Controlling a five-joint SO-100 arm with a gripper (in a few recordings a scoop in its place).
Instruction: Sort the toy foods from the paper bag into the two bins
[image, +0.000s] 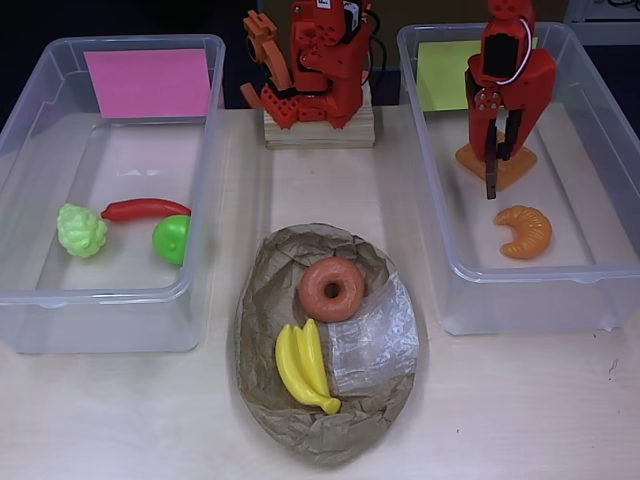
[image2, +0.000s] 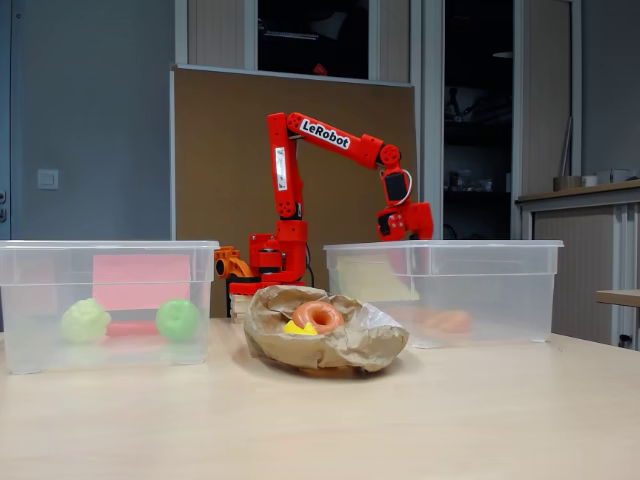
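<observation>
Overhead, the table (image: 520, 410) carried two clear bins with the paper bag (image: 325, 340) lying between them at the front. On the picture's left stood the bin with the pink label (image: 35, 180), on the right the bin with the yellow-green label (image: 600, 150). Behind the bag, the red arm (image2: 300, 170) rose from a wooden block (image: 318, 128) and reached over into the right-hand bin. Its gripper (image: 494, 165) hung down inside that bin, right over the orange waffle (image: 497, 168). Its fingers looked close together, but whether they were clamped on the waffle or just clear of it could not be told from above. Just in front of the waffle lay the orange croissant (image: 524, 230), apart from it. In the bag's hollow rested the yellow banana (image: 303, 366) and, just behind it, the brown donut (image: 332, 289). The left bin held the red chili (image: 145, 208), with the pale-green grapes (image: 82, 230) near its left end and the green apple (image: 172, 239) just beside its right end.
</observation>
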